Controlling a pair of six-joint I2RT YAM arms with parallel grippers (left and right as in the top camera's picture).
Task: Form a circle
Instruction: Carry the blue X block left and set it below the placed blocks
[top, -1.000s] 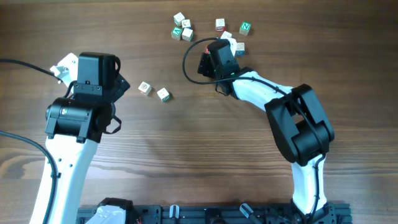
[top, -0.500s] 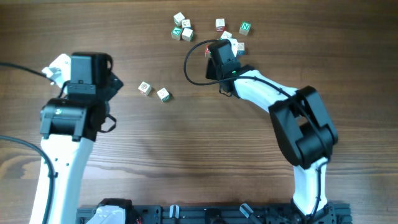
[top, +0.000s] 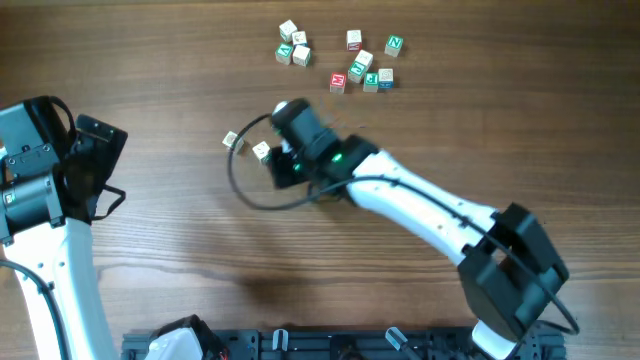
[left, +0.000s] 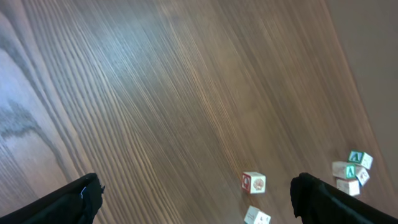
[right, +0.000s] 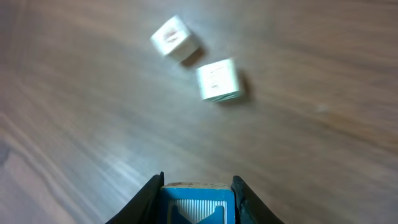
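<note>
Softly sheened wood-grain table (top: 150, 60); pale wooden cubes (right: 218, 79); painted blue-faced cube (right: 198, 202); glossy white plastic arm shell (top: 420, 205).

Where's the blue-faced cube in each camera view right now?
Overhead: not visible; it is hidden under the right end effector, just right of the two pale cubes.
Left wrist: not in it.
Right wrist: bottom centre, the blue-faced cube held in the right end effector.
Shared landmark: the two pale cubes, upper middle in the right wrist view and left of centre overhead.
</note>
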